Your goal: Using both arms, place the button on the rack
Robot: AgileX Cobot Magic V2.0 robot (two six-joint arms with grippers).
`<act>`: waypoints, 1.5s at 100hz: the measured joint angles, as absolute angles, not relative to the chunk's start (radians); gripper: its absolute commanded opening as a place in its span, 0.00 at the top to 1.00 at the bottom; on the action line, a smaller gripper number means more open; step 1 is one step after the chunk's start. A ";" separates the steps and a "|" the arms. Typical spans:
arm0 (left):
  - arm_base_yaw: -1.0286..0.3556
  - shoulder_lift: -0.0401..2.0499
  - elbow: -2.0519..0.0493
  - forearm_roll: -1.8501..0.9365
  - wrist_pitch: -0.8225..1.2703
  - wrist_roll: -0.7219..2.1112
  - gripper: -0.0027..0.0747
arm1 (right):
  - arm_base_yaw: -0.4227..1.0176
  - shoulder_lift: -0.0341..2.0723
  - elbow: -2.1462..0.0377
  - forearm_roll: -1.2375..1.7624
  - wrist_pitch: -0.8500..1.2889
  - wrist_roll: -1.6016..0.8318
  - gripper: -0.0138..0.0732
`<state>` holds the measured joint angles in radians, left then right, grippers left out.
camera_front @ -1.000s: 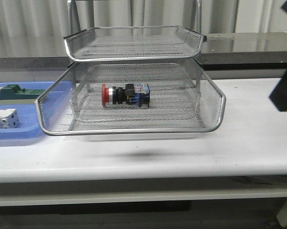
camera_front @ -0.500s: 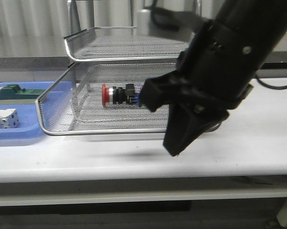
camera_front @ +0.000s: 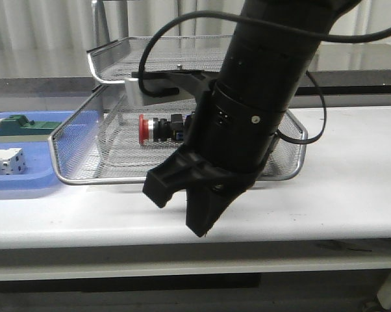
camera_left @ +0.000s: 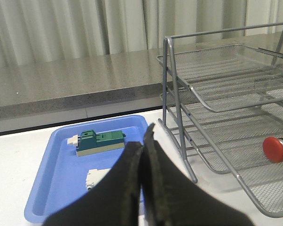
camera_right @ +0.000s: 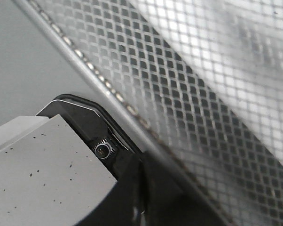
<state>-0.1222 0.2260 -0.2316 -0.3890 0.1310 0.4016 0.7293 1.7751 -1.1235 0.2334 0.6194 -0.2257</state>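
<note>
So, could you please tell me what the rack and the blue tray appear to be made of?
The rack looks like metal: fine silver wire mesh with shiny chrome-like rims and thin upright posts. The blue tray looks like moulded plastic, judging by its smooth, uniform colour, rounded corners and soft sheen, though that is by look alone.

— What was the rack (camera_front: 78, 140) made of?
— Silver wire mesh with smooth, shiny chrome rims and metal posts.

— And the button (camera_front: 158, 129)?
— A glossy red plastic cap, then a collar of black plastic and bright metal.

— The tray (camera_left: 61, 186)?
— Smooth blue plastic, slightly glossy. The green block (camera_left: 98, 141) on it looked like matt plastic.

— The table (camera_front: 351, 188)?
— White, smooth, faintly reflective.

— And the arm (camera_front: 260, 84)?
— Black, with a satin sheen. The left gripper's fingers (camera_left: 125, 188) looked matt black, like rubber.
</note>
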 measured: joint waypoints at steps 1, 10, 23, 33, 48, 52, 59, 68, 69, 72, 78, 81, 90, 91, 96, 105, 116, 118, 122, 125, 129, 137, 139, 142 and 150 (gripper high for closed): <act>-0.122 0.226 -0.232 -0.389 0.131 0.402 0.99 | 0.729 1.776 -1.126 0.232 0.619 -0.226 0.91; -0.122 0.226 -0.232 -0.389 0.131 0.402 0.99 | 0.736 1.789 -1.139 0.205 0.623 -0.227 0.91; -0.122 0.226 -0.232 -0.389 0.131 0.402 0.99 | 0.736 1.799 -1.158 0.145 0.588 -0.231 0.91; -0.122 0.226 -0.232 -0.389 0.131 0.402 0.99 | 0.727 1.799 -1.175 0.100 0.550 -0.231 0.91; -0.122 0.226 -0.232 -0.389 0.131 0.402 0.99 | 0.698 1.814 -1.217 0.060 0.513 -0.231 0.91; -0.122 0.226 -0.232 -0.389 0.131 0.402 0.99 | 0.683 1.826 -1.231 0.054 0.502 -0.231 0.91; -0.122 0.226 -0.232 -0.389 0.131 0.402 0.99 | 0.657 1.854 -1.264 0.046 0.498 -0.231 0.91; -0.122 0.226 -0.232 -0.389 0.131 0.402 0.99 | 0.627 1.893 -1.303 0.037 0.500 -0.231 0.91; -0.122 0.226 -0.232 -0.389 0.131 0.402 0.99 | 0.625 1.896 -1.308 0.037 0.502 -0.231 0.91; -0.122 0.226 -0.232 -0.389 0.131 0.402 0.99 | 0.618 1.908 -1.318 0.035 0.502 -0.231 0.91; -0.122 0.226 -0.232 -0.389 0.131 0.402 0.99 | 0.606 1.922 -1.341 0.028 0.504 -0.231 0.91; -0.122 0.226 -0.232 -0.389 0.131 0.402 0.99 | 0.602 1.927 -1.352 0.024 0.506 -0.231 0.91; -0.122 0.226 -0.232 -0.389 0.131 0.402 0.99 | 0.594 1.943 -1.382 0.015 0.513 -0.231 0.91; -0.122 0.226 -0.232 -0.389 0.131 0.402 0.99 | 0.594 1.945 -1.385 0.013 0.513 -0.231 0.91; -0.122 0.226 -0.232 -0.389 0.131 0.402 0.99 | 0.594 1.948 -1.399 0.008 0.517 -0.231 0.91; -0.122 0.226 -0.232 -0.389 0.131 0.402 0.99 | 0.594 1.951 -1.417 0.000 0.519 -0.231 0.91; -0.122 0.226 -0.232 -0.389 0.131 0.402 0.99 | 0.594 1.951 -1.429 0.000 0.536 -0.229 0.91; -0.122 0.226 -0.232 -0.389 0.131 0.402 0.99 | 0.594 1.951 -1.430 0.000 0.538 -0.227 0.91; -0.122 0.226 -0.232 -0.389 0.131 0.402 0.99 | 0.594 1.951 -1.430 0.000 0.539 -0.227 0.91; -0.122 0.226 -0.232 -0.389 0.131 0.402 0.99 | 0.594 1.951 -1.430 0.000 0.540 -0.227 0.91; -0.122 0.226 -0.232 -0.389 0.131 0.402 0.99 | 0.594 1.951 -1.430 0.000 0.545 -0.227 0.91; -0.122 0.226 -0.232 -0.389 0.131 0.402 0.99 | 0.594 1.951 -1.432 0.000 0.556 -0.227 0.91; -0.122 0.226 -0.232 -0.389 0.131 0.402 0.99 | 0.594 1.951 -1.432 0.000 0.563 -0.227 0.91; -0.122 0.226 -0.232 -0.389 0.131 0.402 0.99 | 0.594 1.947 -1.432 0.000 0.572 -0.225 0.91; -0.122 0.226 -0.232 -0.389 0.131 0.402 0.99 | 0.594 1.935 -1.432 0.000 0.604 -0.223 0.91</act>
<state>-0.1222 0.2260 -0.2316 -0.3890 0.1310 0.4016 0.5936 1.9349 -1.4324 0.0000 0.6041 -0.2232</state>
